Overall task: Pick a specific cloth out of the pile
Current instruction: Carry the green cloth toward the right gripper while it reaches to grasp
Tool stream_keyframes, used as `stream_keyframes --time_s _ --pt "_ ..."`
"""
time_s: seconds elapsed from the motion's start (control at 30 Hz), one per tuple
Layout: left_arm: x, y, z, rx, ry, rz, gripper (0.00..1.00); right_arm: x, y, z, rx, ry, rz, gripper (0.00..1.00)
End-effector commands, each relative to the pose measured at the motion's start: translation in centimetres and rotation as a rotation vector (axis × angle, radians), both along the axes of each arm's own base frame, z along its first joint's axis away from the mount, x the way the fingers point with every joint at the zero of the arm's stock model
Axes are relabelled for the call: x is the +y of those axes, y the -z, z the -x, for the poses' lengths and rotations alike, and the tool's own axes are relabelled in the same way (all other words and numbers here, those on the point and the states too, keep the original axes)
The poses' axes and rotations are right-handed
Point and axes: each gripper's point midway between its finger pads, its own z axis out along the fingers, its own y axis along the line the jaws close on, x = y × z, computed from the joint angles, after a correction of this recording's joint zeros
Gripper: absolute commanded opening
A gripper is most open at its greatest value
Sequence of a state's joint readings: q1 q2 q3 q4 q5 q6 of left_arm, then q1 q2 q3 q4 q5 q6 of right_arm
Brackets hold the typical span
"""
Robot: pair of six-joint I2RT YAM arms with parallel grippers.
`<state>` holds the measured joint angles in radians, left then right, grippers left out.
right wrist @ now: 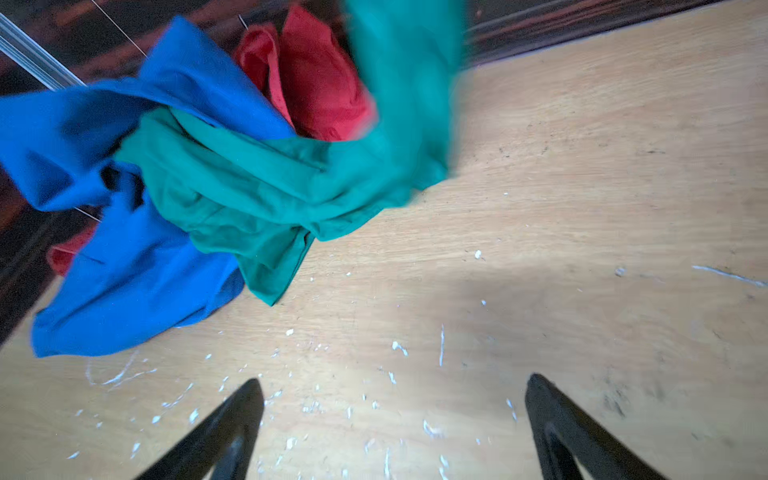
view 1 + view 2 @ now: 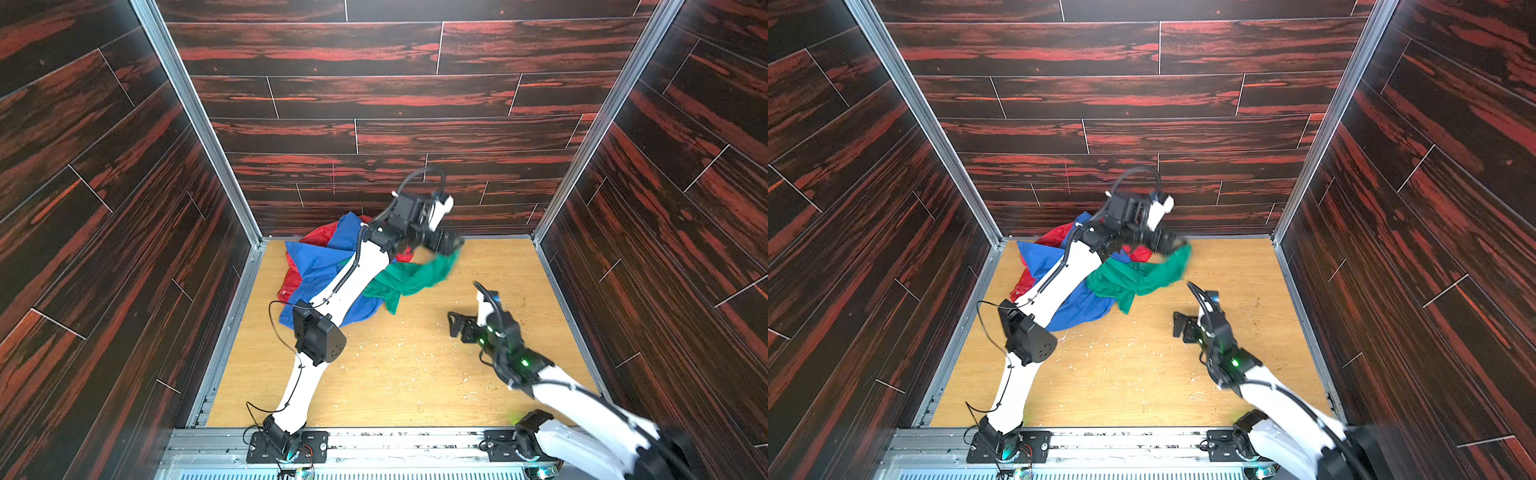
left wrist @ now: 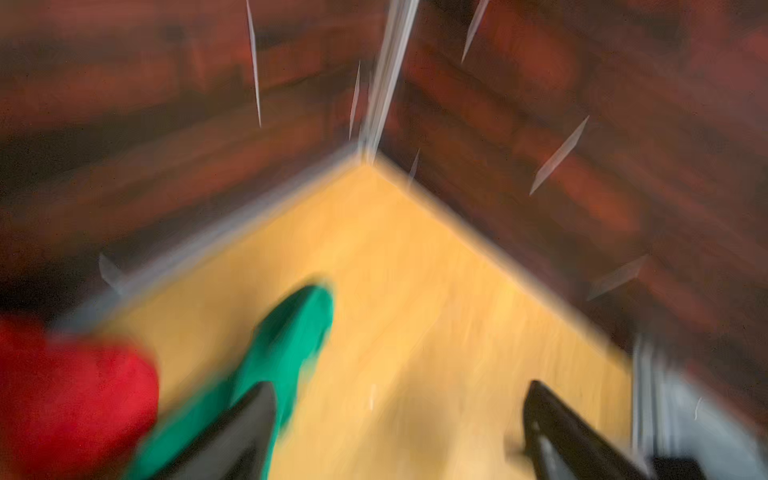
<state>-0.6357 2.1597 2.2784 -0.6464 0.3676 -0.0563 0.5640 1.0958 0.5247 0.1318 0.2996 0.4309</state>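
The pile lies in the far left corner of the wooden floor (image 2: 415, 374): a large blue cloth (image 2: 320, 266) (image 1: 124, 270) over a red cloth (image 2: 291, 278) (image 1: 320, 83). The green cloth (image 2: 409, 278) (image 2: 1133, 278) (image 1: 266, 178) stretches out from the pile towards the right, its far end raised and blurred just under my left gripper (image 2: 446, 243) (image 2: 1169, 241). In the left wrist view that gripper (image 3: 399, 386) is open; the green cloth (image 3: 291, 336) runs beside one finger, and only bare floor shows between the jaws. My right gripper (image 2: 455, 326) (image 1: 395, 380) hovers open and empty, nearer than the green cloth.
Dark wood-patterned walls (image 2: 374, 137) with metal corner posts enclose the floor on three sides. White flecks and scratches (image 1: 316, 403) dot the boards below the right gripper. The left arm (image 2: 345, 282) reaches across the blue cloth.
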Motion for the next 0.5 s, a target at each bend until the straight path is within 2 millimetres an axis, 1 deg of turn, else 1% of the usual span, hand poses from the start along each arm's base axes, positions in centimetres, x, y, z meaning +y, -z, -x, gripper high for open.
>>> stream_keyframes --time_s 0.0,0.03,0.07,0.13,0.17,0.2,0.27,0.3,0.4,0.47 --pt "8.1 -4.7 1.8 -0.21 -0.219 -0.149 0.99 1.6 0.8 -2.1 0.028 -0.036 0.041 0.99" --pt "10.6 -6.5 1.7 -0.287 -0.341 -0.126 0.99 2.0 1.1 -2.7 0.034 -0.042 0.049 0.99" --pt "13.2 -6.6 2.5 -0.317 -0.415 -0.138 0.99 2.6 1.5 -3.4 0.038 -0.055 0.057 0.99" --pt "17.4 -6.3 4.7 -0.317 -0.49 -0.165 0.99 3.3 2.4 -4.6 0.05 -0.075 0.079 0.99" --pt "19.6 -5.8 6.1 -0.298 -0.519 -0.185 0.99 3.9 3.1 -5.4 0.074 -0.1 0.095 0.99" --pt "21.2 -5.1 7.6 -0.271 -0.525 -0.208 0.99 4.5 3.8 -6.3 0.105 -0.125 0.12 0.99" --pt "23.6 -3.8 10.7 -0.231 -0.521 -0.237 0.99 5.7 4.7 -8.3 0.139 -0.162 0.182 0.99" --pt "24.4 -2.9 12.2 -0.208 -0.513 -0.249 0.99 6.2 5.4 -9.5 0.149 -0.174 0.222 0.99" --pt "26.0 -1.1 15.9 -0.155 -0.505 -0.229 0.99 6.8 5.9 -13.2 0.112 -0.177 0.336 0.99" --pt "27.1 -0.3 17.5 -0.135 -0.532 -0.21 0.99 6.8 6.2 -15.3 0.088 -0.19 0.406 0.99"
